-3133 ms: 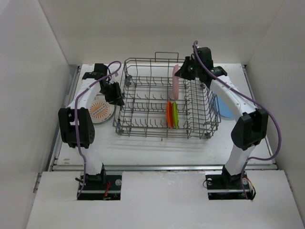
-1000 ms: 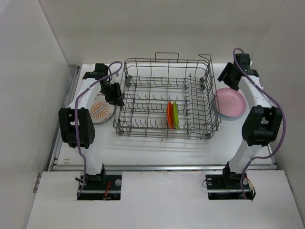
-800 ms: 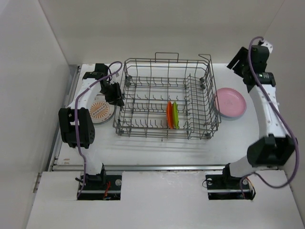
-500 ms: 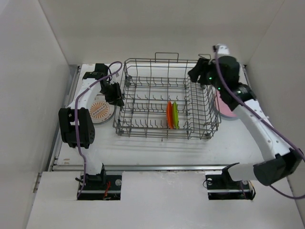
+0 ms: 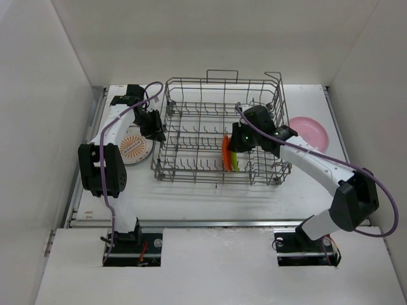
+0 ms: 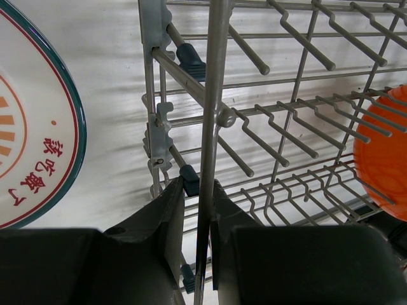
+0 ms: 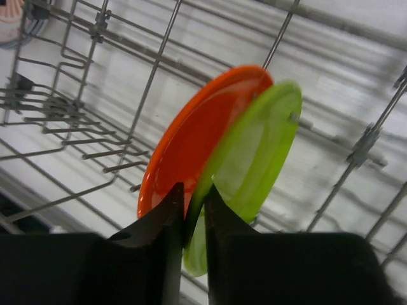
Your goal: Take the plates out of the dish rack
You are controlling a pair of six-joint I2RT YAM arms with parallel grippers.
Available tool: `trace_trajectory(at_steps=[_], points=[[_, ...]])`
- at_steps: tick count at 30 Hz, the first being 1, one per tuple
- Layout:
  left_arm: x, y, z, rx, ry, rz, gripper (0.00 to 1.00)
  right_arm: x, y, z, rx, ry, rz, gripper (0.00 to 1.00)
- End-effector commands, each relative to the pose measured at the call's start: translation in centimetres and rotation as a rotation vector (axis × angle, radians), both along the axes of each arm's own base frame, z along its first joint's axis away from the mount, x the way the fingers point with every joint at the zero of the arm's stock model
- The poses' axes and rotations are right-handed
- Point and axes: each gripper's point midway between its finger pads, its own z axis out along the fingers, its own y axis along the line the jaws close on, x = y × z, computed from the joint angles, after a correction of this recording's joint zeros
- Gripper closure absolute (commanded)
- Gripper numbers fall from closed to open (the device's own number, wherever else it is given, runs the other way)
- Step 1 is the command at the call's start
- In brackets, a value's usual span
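The grey wire dish rack (image 5: 210,127) stands mid-table. An orange plate (image 5: 225,152) and a lime-green plate (image 5: 233,162) stand on edge in its front right part. My right gripper (image 5: 239,143) is down inside the rack. In the right wrist view my right gripper (image 7: 194,202) is shut on the rim of the lime-green plate (image 7: 257,159), with the orange plate (image 7: 191,143) just behind it. My left gripper (image 5: 154,130) is at the rack's left side. In the left wrist view my left gripper (image 6: 198,189) is shut on an upright wire of the dish rack (image 6: 213,95).
A pink plate (image 5: 311,133) lies flat on the table right of the rack. A white plate with an orange sunburst (image 5: 135,146) lies left of the rack, its green rim in the left wrist view (image 6: 60,121). White walls close in on both sides.
My right arm carried the pink plate out of the rack and laid it on the right, swung up, then came back into the rack and shut on the lime-green plate. The left arm has not moved.
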Motion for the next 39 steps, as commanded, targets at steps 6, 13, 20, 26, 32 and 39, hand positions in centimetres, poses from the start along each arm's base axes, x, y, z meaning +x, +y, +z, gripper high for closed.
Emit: trace_trajectory(at_steps=[6, 13, 20, 26, 32, 39], points=[[-0.1, 0.6, 2.2, -0.005, -0.033, 0.022, 1.00, 2.1, -0.7, -1.4, -0.074, 0.019, -0.099, 0.79], [1.8, 0.3, 2.4, -0.096, -0.003, 0.096, 1.00, 4.7, -0.9, 0.1, -0.103, -0.036, -0.171, 1.00], [6.1, 0.6, 3.1, -0.083, -0.070, 0.105, 1.00, 9.0, -1.5, 12.4, -0.057, -0.346, -0.245, 1.00], [7.4, 1.2, 3.1, -0.044, -0.079, 0.135, 1.00, 5.3, -0.6, 19.4, -0.064, -0.513, -0.146, 1.00], [8.2, 1.2, 3.8, -0.046, -0.103, 0.135, 1.00, -4.7, 2.5, 16.1, -0.184, -0.439, 0.159, 1.00], [9.0, 1.6, 4.4, -0.025, -0.129, 0.126, 1.00, -15.7, 5.1, 5.9, -0.312, -0.169, 0.220, 1.00]])
